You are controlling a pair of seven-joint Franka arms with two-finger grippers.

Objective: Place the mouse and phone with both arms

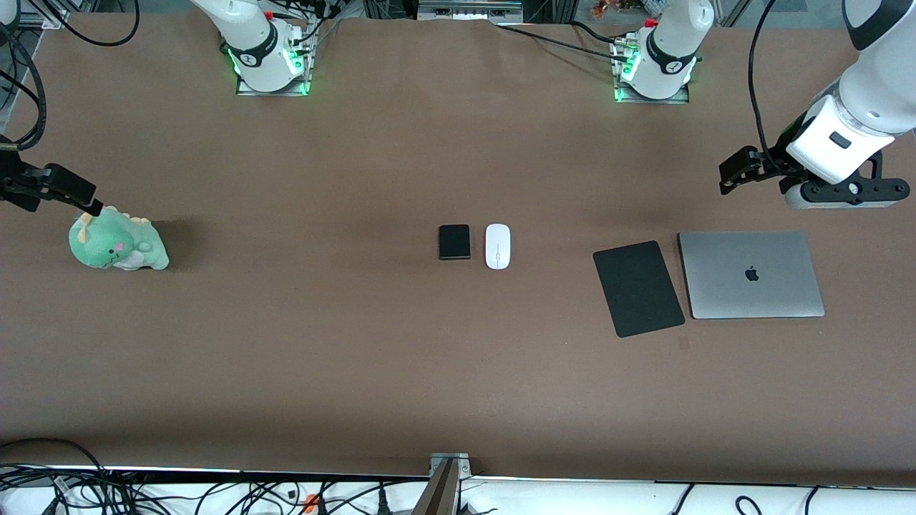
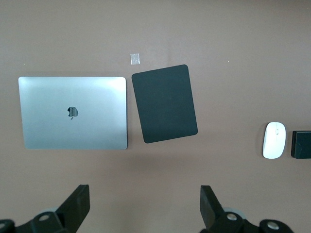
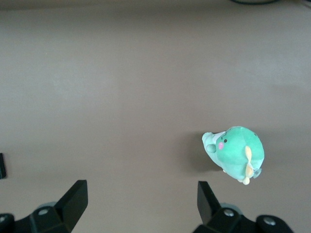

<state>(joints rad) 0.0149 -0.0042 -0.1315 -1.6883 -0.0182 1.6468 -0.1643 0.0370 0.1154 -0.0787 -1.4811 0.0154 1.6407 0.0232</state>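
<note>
The white oval mouse [image 1: 498, 246] and the small black phone [image 1: 454, 242] lie side by side at the middle of the brown table, the mouse on the left arm's side. Both show in the left wrist view too: the mouse [image 2: 274, 140] and the phone [image 2: 301, 144], which the frame's edge cuts. My left gripper [image 1: 726, 179] [image 2: 144, 201] hangs open over bare table by the laptop and the pad, with nothing between its fingers [image 2: 77, 204]. My right gripper [image 1: 86, 197] [image 3: 141, 199] hangs open and empty over bare table beside a plush toy, far from both things.
A flat black mouse pad [image 1: 638, 288] [image 2: 164, 103] and a closed silver laptop [image 1: 751, 274] [image 2: 73, 112] lie toward the left arm's end. A green plush dinosaur [image 1: 118, 244] [image 3: 235, 153] sits at the right arm's end. A scrap of tape [image 2: 135, 58] lies by the pad.
</note>
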